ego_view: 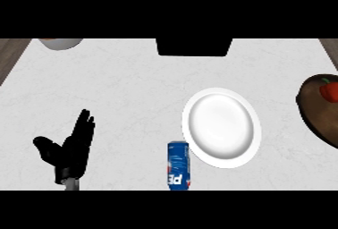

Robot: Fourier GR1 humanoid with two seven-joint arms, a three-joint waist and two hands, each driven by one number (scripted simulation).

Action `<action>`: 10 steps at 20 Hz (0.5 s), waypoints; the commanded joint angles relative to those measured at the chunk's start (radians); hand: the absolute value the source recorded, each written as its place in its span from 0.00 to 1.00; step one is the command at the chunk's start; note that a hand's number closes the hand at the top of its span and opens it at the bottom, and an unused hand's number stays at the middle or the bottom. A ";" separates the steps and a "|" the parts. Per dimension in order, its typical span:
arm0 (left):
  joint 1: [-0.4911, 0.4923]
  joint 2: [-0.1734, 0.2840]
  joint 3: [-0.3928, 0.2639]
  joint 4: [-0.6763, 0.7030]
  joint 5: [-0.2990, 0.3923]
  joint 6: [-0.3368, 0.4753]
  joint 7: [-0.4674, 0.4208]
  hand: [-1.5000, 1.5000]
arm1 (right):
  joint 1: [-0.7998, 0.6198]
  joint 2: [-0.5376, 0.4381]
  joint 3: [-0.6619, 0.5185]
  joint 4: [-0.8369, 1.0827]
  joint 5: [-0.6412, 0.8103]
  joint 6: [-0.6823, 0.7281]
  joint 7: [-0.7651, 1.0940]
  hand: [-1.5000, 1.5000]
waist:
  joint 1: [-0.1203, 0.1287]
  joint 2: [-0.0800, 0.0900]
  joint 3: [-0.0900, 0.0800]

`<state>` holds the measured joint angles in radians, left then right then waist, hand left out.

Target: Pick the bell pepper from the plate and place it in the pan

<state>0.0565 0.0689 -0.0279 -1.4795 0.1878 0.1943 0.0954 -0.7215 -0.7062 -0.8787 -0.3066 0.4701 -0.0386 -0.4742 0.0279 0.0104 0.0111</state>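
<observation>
A white plate (221, 127) lies on the counter right of centre with nothing on it. At the right edge sits a dark brown pan (315, 114), partly cut off, and a red bell pepper (329, 91) rests inside it near its upper part. My left hand (71, 145) shows at the lower left, open, fingers straight and pointing up, thumb spread to the left, far from the plate and the pan. My right hand does not show in the head view.
A blue soda can (177, 165) lies on the counter just left of the plate's lower rim. A black object (194, 46) sits at the counter's far edge, and a pale bowl (59, 43) at the far left corner.
</observation>
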 commanded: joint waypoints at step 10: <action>0.042 -0.015 0.005 0.039 0.001 -0.003 -0.001 0.50 | 0.227 -0.175 -0.073 0.064 -0.176 0.579 -0.198 0.00 | -0.025 -0.008 -0.010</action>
<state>0.0673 0.0665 -0.0182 -1.4846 0.1889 0.2004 0.1072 -0.5541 -0.8314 -0.9483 -0.2473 0.3285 0.4021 -0.6447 0.0085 0.0001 0.0080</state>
